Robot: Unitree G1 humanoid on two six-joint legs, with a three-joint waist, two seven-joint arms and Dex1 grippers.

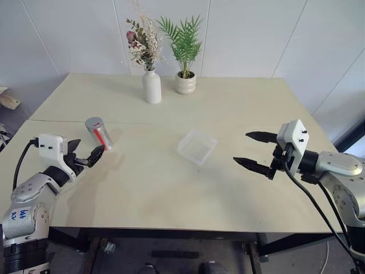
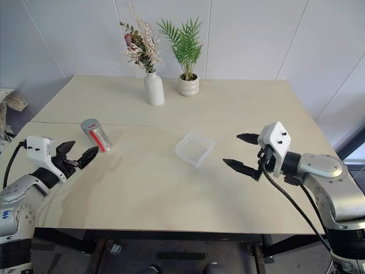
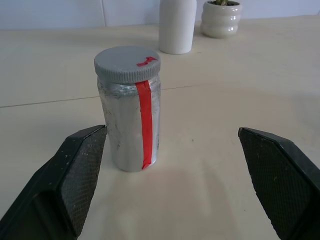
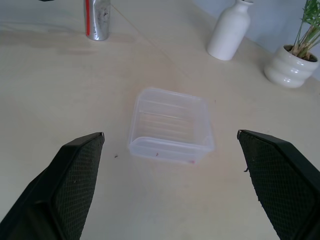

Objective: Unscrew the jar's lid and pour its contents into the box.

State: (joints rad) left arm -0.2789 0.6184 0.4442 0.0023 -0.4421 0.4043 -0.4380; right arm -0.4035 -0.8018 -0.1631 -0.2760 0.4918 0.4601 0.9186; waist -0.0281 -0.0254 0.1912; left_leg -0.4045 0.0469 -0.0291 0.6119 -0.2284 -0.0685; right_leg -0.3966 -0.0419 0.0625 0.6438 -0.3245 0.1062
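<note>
Left eye view: left end effector [image 1: 85,155] level, fingers apart beside jar [image 1: 99,133]; right end effector [image 1: 254,151] apart.

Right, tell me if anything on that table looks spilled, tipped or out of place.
Nothing stands out. The jar stands upright with its lid on, the box sits flat and looks empty, and the vase and plant pot are upright at the back. No spill shows on the table.

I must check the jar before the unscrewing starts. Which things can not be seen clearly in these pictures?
- Contents: in the left wrist view the jar has a silvery, clouded wall, so nothing inside can be made out.
- Lid thread: covered by the lid's own rim.
- Jar top: cut off by the edge in the right wrist view.
</note>
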